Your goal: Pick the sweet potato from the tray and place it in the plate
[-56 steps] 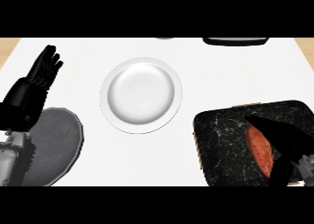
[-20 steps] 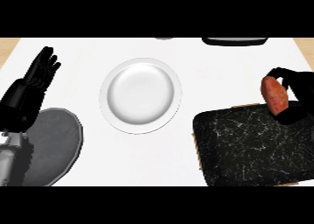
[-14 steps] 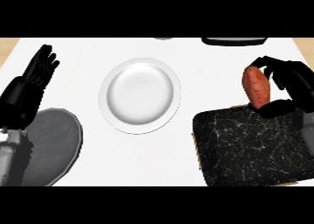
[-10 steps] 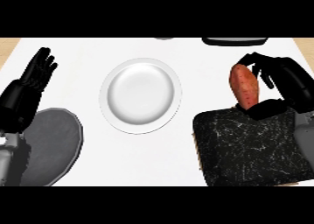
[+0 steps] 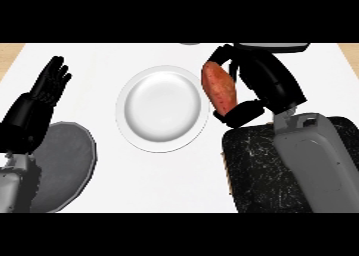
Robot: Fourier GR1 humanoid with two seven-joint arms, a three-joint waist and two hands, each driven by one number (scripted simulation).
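My right hand [image 5: 265, 82] is shut on the reddish-brown sweet potato [image 5: 219, 89], holding it upright above the counter just right of the white plate [image 5: 163, 107]. The potato's left side nearly overlaps the plate's right rim. The dark marbled tray [image 5: 252, 170] lies at the lower right, partly hidden under my right forearm. My left hand [image 5: 43, 92] stays open at the left edge, fingers up, resting.
A grey round mat or lid [image 5: 66, 165] lies at the lower left, under my left forearm. A dark object [image 5: 274, 46] sits at the counter's far edge behind my right hand. The counter's top is white.
My right hand lifted the sweet potato out of the tray and has carried it leftward, from over the tray's far edge to the plate's right rim. The left hand has not moved.
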